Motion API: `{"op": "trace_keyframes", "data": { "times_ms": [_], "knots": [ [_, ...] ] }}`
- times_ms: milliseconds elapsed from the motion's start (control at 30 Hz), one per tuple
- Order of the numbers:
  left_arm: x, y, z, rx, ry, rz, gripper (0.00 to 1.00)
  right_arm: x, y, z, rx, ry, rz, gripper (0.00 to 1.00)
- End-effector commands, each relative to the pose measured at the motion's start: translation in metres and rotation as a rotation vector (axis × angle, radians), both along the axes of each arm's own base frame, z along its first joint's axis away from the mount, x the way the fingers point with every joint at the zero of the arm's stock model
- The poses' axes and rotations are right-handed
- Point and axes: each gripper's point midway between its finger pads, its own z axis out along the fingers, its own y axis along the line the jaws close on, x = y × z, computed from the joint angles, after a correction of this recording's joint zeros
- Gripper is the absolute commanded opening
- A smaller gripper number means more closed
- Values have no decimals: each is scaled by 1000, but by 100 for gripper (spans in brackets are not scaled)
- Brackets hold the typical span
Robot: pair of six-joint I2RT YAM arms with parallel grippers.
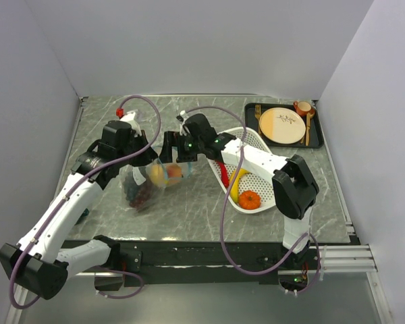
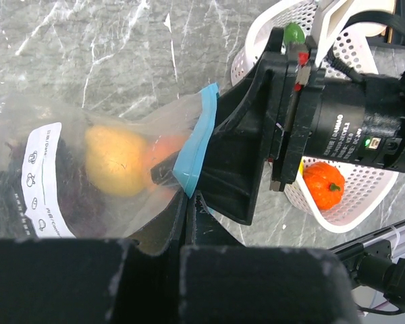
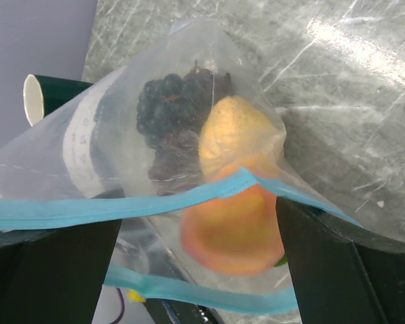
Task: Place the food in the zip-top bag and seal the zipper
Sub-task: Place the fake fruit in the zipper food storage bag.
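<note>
The zip-top bag (image 1: 145, 185) hangs just above the table with its mouth open toward the right. Dark grapes (image 3: 165, 108) and a yellow lemon (image 3: 233, 138) lie inside it. The peach (image 3: 233, 229) sits blurred in the mouth, between the two halves of the teal zipper (image 3: 121, 206). My right gripper (image 3: 196, 233) stands open with its fingers wide at either side of the peach. My left gripper (image 2: 185, 199) is shut on the near end of the zipper (image 2: 196, 135), holding the bag up. A red chili (image 1: 223, 172), a banana (image 1: 236, 185) and an orange pumpkin (image 1: 249, 199) lie in the basket.
The white perforated basket (image 1: 260, 145) stands right of the bag, under my right arm, with a green piece (image 2: 294, 32) at its far end. A black tray (image 1: 253, 111) with a beige plate, a cup and cutlery is at the back right. A dark green cup (image 3: 47, 91) lies left of the bag.
</note>
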Motion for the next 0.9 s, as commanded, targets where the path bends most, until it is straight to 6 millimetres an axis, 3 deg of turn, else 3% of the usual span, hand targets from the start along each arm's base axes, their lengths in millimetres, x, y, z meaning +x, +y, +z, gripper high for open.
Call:
{"op": "trace_keyframes", "data": {
  "times_ms": [0, 33, 100, 167, 200, 233, 300, 467, 567, 700, 867],
  "knots": [
    [7, -3, 24, -27, -73, 2, 1, 8, -17, 32, 7, -103, -60, 100],
    [7, -3, 23, -23, -72, 2, 1, 8, -23, 27, -8, -106, -74, 100],
    [7, -1, 23, -24, -79, 12, 1, 10, -36, 38, -11, -135, -107, 100],
    [6, 1, 26, -29, -88, 25, 1, 22, -63, 32, -80, -149, -217, 100],
    [7, 3, 27, -26, -98, 35, 1, 26, -76, 45, -78, -178, -260, 100],
    [7, 4, 28, -24, -102, 38, 1, 30, -94, 36, -123, -188, -329, 100],
    [7, 5, 27, -17, -99, 41, 1, 43, -129, 47, -122, -210, -430, 100],
    [9, 1, 26, -26, -100, 28, 1, 64, -214, 11, -325, -151, -623, 100],
    [10, 2, 26, -21, -96, 29, 1, 73, -250, -19, -520, -148, -624, 100],
    [9, 0, 23, -25, -87, 23, 1, 78, -280, -61, -751, -123, -562, 100],
    [7, 0, 20, -28, -77, 26, 1, 86, -305, -85, -829, -92, -584, 100]
  ]
}}
